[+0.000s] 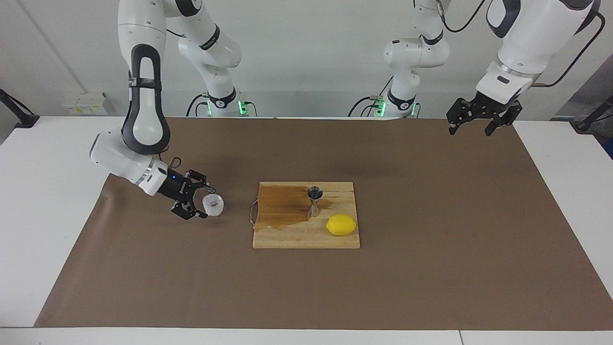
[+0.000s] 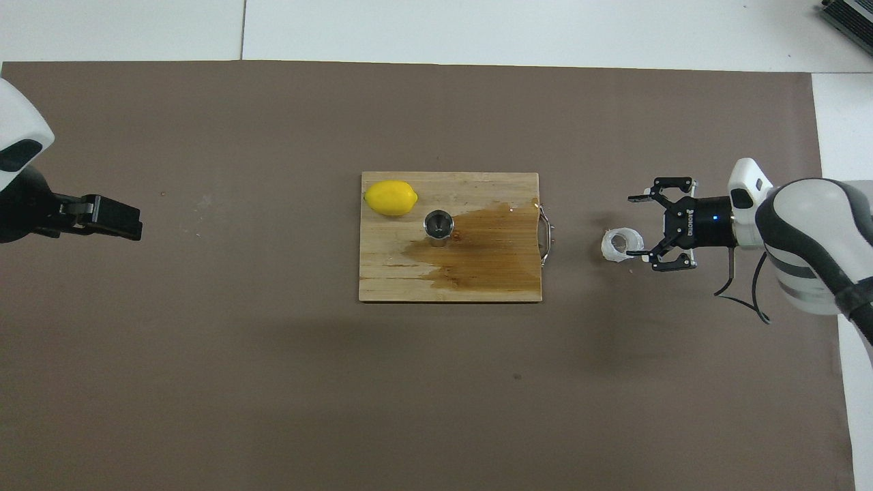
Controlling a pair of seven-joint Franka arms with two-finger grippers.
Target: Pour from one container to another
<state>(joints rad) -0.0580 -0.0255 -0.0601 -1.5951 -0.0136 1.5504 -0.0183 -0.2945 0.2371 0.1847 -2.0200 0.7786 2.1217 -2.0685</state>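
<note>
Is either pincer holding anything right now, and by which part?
Nothing is held. The right pincer is open beside the cup on the mat; the left pincer waits empty.

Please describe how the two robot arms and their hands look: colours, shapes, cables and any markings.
Both arms have glossy white rounded shells with black bands at the joints and thin black cables looping alongside. Green lights glow at their bases. The right hand is black, with skeletal, linked fingers, a small blue light and white lettering on its body. The left hand is likewise black with angular fingers.
</note>
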